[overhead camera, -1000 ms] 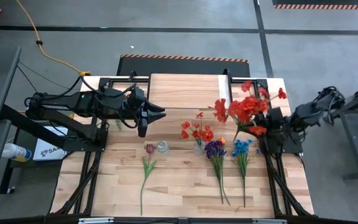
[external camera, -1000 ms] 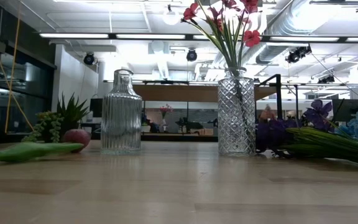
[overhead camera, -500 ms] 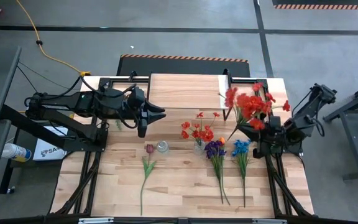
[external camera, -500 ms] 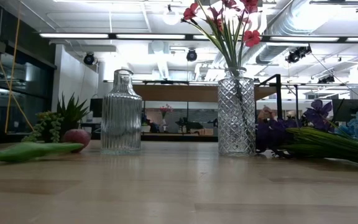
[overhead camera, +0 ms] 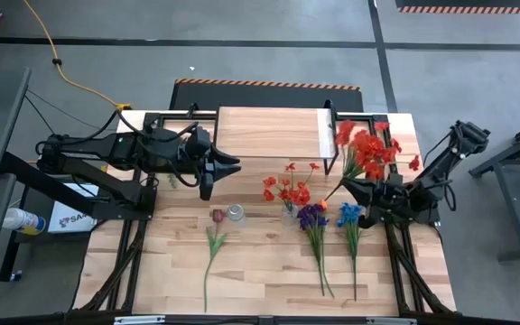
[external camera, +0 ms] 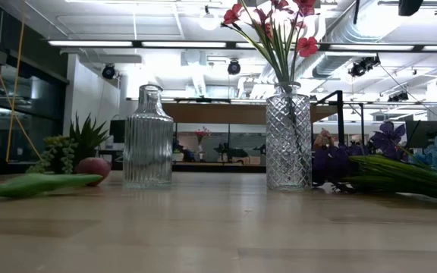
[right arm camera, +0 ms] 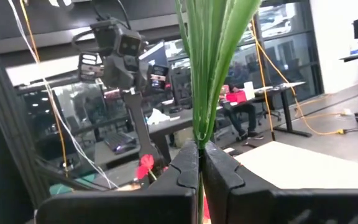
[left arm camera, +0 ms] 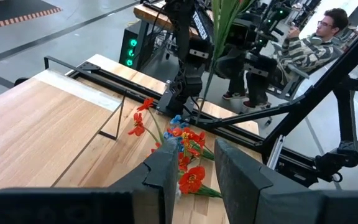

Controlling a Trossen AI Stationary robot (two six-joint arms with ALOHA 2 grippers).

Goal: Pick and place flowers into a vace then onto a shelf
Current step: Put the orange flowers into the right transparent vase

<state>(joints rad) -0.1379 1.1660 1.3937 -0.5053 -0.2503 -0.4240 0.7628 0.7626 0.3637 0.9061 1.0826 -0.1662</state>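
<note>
A bunch of red flowers (overhead camera: 368, 146) on green stems is in my right gripper (overhead camera: 352, 188), above the table's right part, and the gripper is shut on it. A cut-glass vase (external camera: 288, 136) stands mid-table with red flowers (overhead camera: 287, 190) in it. To its left stands a ribbed glass vase (external camera: 148, 136) with nothing in it. Purple flowers (overhead camera: 312, 218), blue flowers (overhead camera: 350, 215) and one dark red flower (overhead camera: 216, 218) lie flat on the table. The shelf (overhead camera: 269, 133) stands at the far edge. My left gripper (overhead camera: 233, 166) hovers open, left of centre. My right gripper pinches several green stems (right arm camera: 199, 134) of the red bunch between its two fingers. The fingers (right arm camera: 185, 168) come about level from the table's right side and lie across the stems. The bunch is lifted clear, its blooms (overhead camera: 373, 144) up and toward the far edge.
A small spiky potted plant (external camera: 82, 140) stands at the left side beyond the vases. A seated person (left arm camera: 303, 43) shows beyond the table's right side. Bare planks lie near the front edge (overhead camera: 260, 280) between the lying stems.
My right arm has drawn its elbow up and turned the gripper a little toward the table's left. The red bunch has tipped further over, and its blooms have shifted toward the far right corner. Nothing on the table has moved.
</note>
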